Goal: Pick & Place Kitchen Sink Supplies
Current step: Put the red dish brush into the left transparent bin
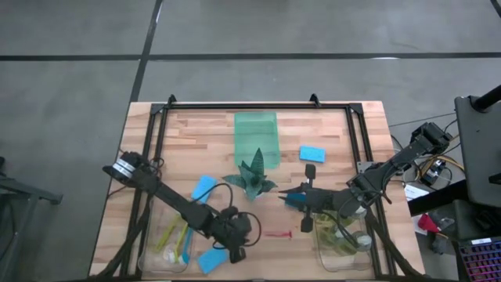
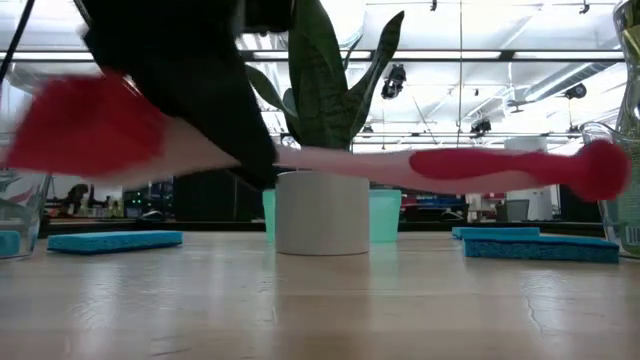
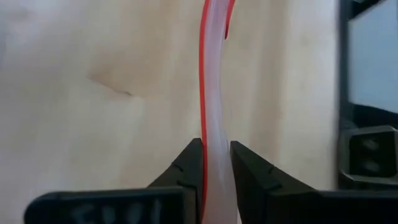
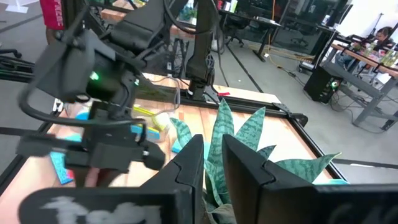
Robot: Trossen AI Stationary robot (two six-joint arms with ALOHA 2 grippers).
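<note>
Red brush [image 1: 278, 233] lies low in the centre of the high view, its thin handle stretched between the two clear bins, and the left pincer [image 1: 244, 234] is clamped on its near end; the left wrist view shows the pale, red-edged handle [image 3: 211, 124] squeezed between the two dark fingers [image 3: 186, 168] and running away over the wooden surface [image 1: 329, 129]. In the low view the brush crosses the frame level above the surface, its red head [image 2: 520, 168] at the left, with the dark arm coming down at the upper left. The right pincer [image 1: 299, 200] sits right of centre in the high view, just beside the spiky plant [image 1: 250, 178], and its fingers [image 4: 193, 162] stand nearly together with nothing between them, the plant's striped leaves showing beyond them. Four blue sponges lie loose on the surface: one [image 1: 311, 153] right of the green tray [image 1: 257, 137], one [image 1: 204, 188] left of the plant, one right of it under the right pincer, and one [image 1: 212, 259] at the lower edge beside the left bin [image 1: 149, 251]. That bin holds yellow and blue brushes [image 1: 176, 235]. The right bin [image 1: 325, 258], at the lower right, holds soap bottles [image 1: 348, 239], though how many I cannot tell.
</note>
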